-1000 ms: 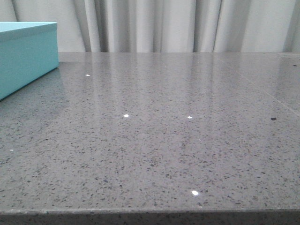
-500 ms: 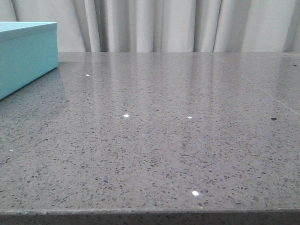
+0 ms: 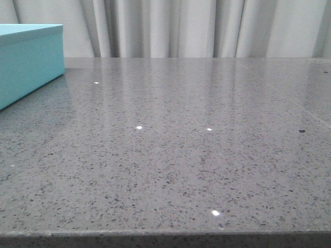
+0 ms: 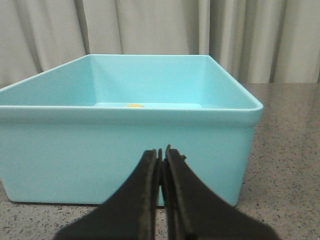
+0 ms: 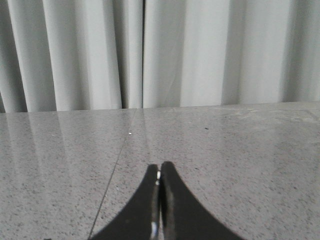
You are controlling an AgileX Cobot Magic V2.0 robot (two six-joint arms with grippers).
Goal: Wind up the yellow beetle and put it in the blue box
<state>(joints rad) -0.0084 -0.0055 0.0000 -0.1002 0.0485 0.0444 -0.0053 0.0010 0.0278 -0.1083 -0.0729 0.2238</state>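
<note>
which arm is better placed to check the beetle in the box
Left, probably. The left gripper, shut, faces the blue box, where a yellow sliver shows inside. The right gripper faces only bare table.

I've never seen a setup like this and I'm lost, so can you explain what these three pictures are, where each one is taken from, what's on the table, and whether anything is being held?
This is a robot with two arms, each ending in a pair of fingers. One picture looks forward over a grey speckled table; the arms are out of its sight, and only a corner of the blue box shows at the left. The other two come from cameras on the wrists. The left wrist view shows the left gripper, its fingers pressed together and empty, close in front of the open box. A small yellow spot peeks over the box's rim from inside; that may be the yellow beetle, but too little shows to be sure. The right wrist view shows the right gripper, also shut and empty, over bare tabletop, with curtains behind.
</note>
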